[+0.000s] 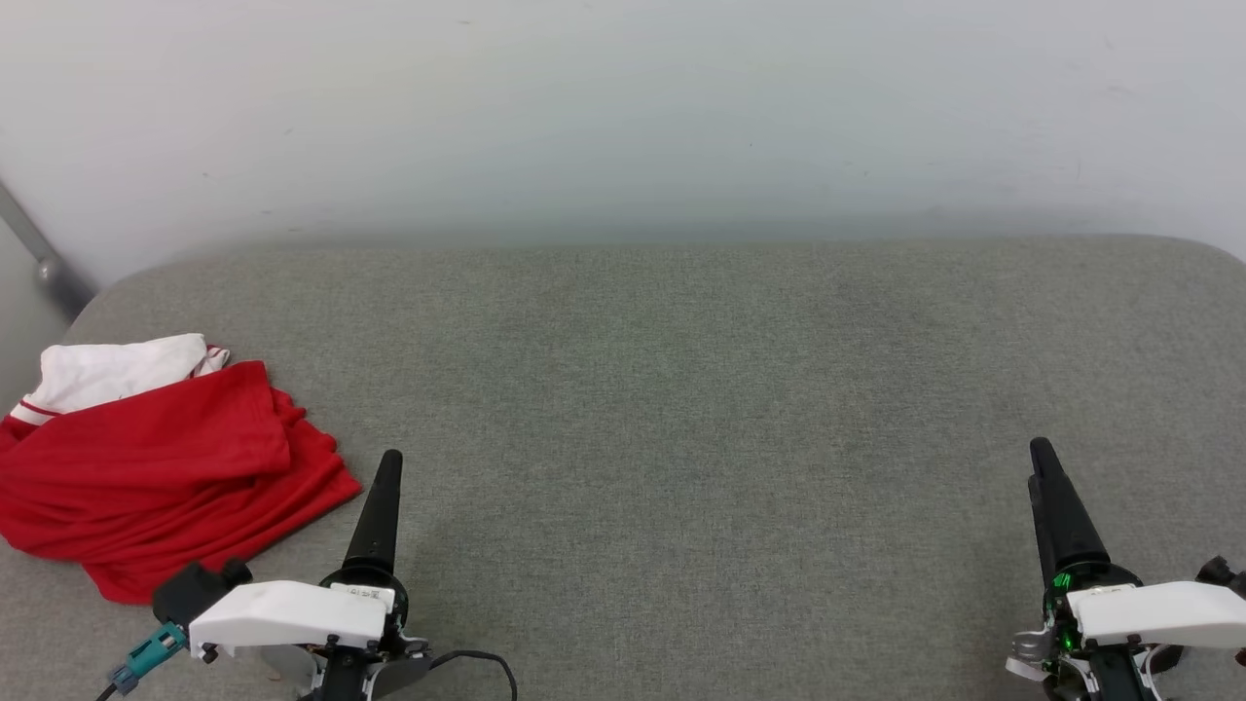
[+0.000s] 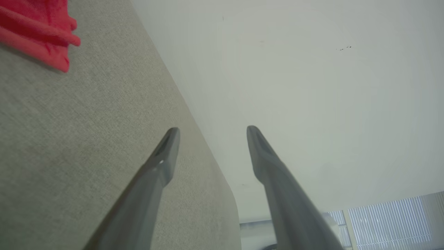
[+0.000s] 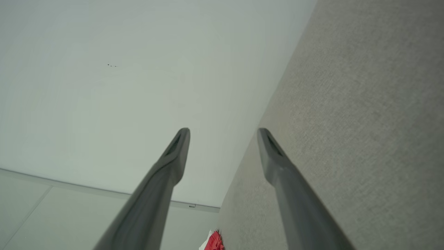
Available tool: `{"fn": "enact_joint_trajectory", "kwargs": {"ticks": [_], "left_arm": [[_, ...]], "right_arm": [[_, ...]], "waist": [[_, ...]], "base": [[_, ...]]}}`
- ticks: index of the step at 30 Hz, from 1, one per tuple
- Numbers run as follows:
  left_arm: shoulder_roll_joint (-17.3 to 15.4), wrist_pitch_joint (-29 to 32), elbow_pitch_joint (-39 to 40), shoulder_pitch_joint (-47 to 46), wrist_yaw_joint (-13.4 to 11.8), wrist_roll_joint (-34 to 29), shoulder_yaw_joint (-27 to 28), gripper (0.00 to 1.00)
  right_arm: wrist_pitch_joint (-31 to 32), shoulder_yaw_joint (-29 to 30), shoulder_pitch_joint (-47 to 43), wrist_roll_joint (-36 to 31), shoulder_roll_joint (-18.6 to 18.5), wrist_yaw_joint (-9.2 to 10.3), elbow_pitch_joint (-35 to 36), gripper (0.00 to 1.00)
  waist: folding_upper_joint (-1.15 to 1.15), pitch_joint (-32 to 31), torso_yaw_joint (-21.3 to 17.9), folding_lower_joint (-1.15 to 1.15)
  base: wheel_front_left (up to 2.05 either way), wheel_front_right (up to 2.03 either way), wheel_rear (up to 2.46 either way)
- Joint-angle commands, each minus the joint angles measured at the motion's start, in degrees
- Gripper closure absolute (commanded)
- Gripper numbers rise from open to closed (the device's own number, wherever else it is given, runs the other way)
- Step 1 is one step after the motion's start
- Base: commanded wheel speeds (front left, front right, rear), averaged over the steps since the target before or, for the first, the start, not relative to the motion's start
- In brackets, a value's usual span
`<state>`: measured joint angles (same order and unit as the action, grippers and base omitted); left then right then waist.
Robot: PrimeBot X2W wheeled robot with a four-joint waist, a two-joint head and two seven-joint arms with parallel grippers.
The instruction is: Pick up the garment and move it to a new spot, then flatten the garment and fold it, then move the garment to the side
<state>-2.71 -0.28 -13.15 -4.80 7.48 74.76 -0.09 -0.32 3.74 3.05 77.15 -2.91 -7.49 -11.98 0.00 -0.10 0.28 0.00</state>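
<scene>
**Garment (image 1: 165,467): red jersey-style shirt with a white short sleeve, heaped at the left edge**

The garment lies crumpled on a grey-green fabric-covered surface (image 1: 681,389) with rounded far corners, at the robot's near left. Its red body is folded over itself in loose ridges. 1 white sleeve with red-striped trim sticks out on the far side of the heap. Part of the cloth runs past the left border of the head view, and no lettering can be made out among the folds.

The left gripper (image 2: 212,129) hovers just to the right of the heap, near its closest red corner but apart from it. Its 2 long dark fingers are spread wide with nothing between them. The right gripper (image 3: 223,130) is well apart from the garment, at the opposite near side of the surface, and its 2 fingers are likewise parted and empty. Both grippers point away from the robot, toward the wall.

A plain pale wall (image 1: 623,117) rises directly behind the surface. A grey metal bar (image 1: 39,253) slants down beside the far left corner. A teal connector (image 1: 146,657) and a thin black cable (image 1: 482,667) hang by the left wrist's white housing, and a small green light (image 1: 1061,584) glows on the right gripper's base. In the left wrist view, pale slatted blinds (image 2: 392,222) show beyond the end of the surface. Between the 2 grippers the fabric is bare.
</scene>
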Motion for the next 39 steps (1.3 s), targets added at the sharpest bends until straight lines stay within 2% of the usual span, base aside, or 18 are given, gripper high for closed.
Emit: {"fn": "enact_joint_trajectory", "kwargs": {"ticks": [1,18,25,39], "left_arm": [[-0.1,-0.5,0.9,-1.2,0.0,-1.9,-0.4,0.00],[-0.1,-4.1,1.0,-1.6,-2.0,-22.8,-5.1,0.00],[-0.1,-5.3,0.7,-1.9,-2.8,-29.9,-6.4,0.00],[-1.0,-7.7,1.1,-2.3,-5.6,-43.0,-7.9,0.00]], "right_arm": [[-0.5,0.1,0.2,-2.5,-0.1,0.00,1.2,0.00],[-2.4,-0.3,-1.1,-29.2,0.0,0.00,3.1,0.00],[-1.8,-0.8,-1.6,-37.0,0.0,0.00,5.0,0.00],[-0.5,-1.4,-2.5,-47.9,0.0,0.00,7.7,0.00]], "waist": [[0.00,0.0,0.0,0.00],[0.00,-0.4,0.5,0.00],[0.00,-0.4,0.7,0.00],[0.00,-0.5,1.1,0.00]], "base": [[0.00,0.00,0.00],[0.00,0.00,0.00],[0.00,0.00,0.00],[0.00,0.00,0.00]]}}
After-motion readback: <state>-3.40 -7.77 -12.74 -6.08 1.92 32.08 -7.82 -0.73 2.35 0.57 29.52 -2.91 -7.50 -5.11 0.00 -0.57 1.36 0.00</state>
